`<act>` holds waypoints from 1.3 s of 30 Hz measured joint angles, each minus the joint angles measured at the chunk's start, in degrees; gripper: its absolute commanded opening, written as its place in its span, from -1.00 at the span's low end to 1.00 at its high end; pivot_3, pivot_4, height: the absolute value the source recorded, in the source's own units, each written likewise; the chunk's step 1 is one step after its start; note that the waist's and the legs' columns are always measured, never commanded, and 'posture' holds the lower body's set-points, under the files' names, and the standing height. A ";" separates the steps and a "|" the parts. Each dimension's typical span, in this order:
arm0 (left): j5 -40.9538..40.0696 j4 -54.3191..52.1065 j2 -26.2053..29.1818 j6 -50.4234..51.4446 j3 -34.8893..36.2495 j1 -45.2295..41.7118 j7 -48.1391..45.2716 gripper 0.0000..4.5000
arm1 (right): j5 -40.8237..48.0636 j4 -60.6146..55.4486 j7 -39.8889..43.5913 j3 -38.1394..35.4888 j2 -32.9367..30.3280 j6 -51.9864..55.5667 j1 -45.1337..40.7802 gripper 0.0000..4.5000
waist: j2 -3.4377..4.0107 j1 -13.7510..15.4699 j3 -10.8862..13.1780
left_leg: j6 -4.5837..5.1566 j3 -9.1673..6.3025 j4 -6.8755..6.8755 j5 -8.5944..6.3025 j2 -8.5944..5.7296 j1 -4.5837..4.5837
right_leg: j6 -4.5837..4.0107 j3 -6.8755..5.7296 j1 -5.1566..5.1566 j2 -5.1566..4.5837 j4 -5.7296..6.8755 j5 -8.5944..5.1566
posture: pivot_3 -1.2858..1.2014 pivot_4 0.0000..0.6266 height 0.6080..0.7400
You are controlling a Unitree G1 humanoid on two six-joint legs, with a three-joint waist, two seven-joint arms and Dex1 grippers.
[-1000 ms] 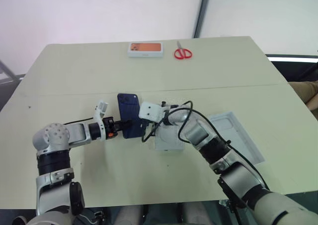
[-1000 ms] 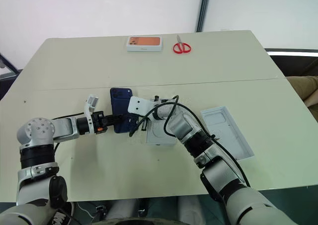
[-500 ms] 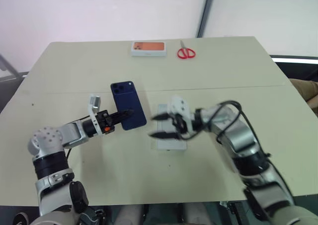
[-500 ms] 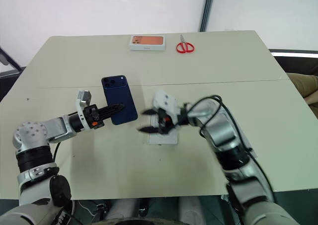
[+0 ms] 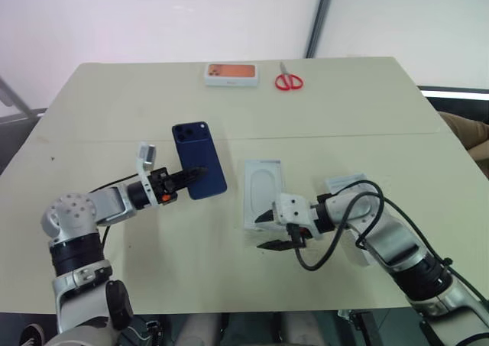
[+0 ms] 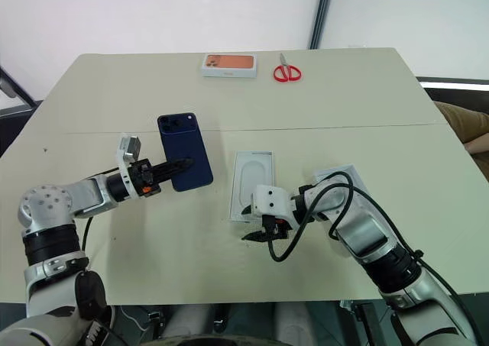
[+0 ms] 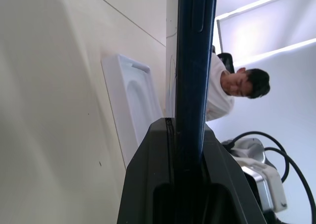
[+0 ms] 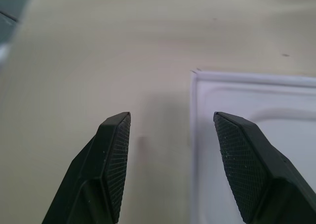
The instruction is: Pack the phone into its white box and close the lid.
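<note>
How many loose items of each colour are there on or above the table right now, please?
Dark navy: 1, the phone, held off the table by the left gripper.
White or pale: 2, the flat white tray and the pale shell behind the right arm.
Orange-topped: 1, the box.
Red: 1, the scissors.
Total: 5

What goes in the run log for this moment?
left gripper: shut on phone, aloft | right gripper: open, empty, by white insert | lid: on table

no readable text, seemingly.
</note>
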 measured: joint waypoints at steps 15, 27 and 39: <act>-0.41 -0.08 -0.05 -0.87 -1.58 0.43 0.34 -1.00 | -0.39 1.74 -0.66 -0.04 -0.31 -0.85 -0.07 -0.58 | -0.03 0.02 0.02 | 0.00 -0.01 0.01 0.00 -0.01 0.00 | 0.00 -0.01 0.02 0.00 0.00 0.00 | 0.03 -0.52 1.00; -0.83 -0.06 0.04 -0.64 -2.09 0.48 0.50 -1.00 | -1.47 0.32 -2.94 0.62 1.98 0.22 0.35 -0.75 | -0.05 -0.22 0.01 | 0.00 -0.03 0.00 0.01 0.04 0.03 | 0.00 -0.01 0.02 0.05 0.01 0.00 | 0.03 -0.52 1.00; -1.52 0.15 0.36 -0.73 -2.10 0.43 0.55 -1.00 | -4.47 1.52 -5.95 4.08 9.04 3.34 -2.08 -0.47 | -0.06 -0.35 0.00 | -0.08 -0.03 -0.02 0.05 0.09 0.04 | -0.01 0.01 0.02 0.14 0.01 0.01 | 0.03 -0.52 1.00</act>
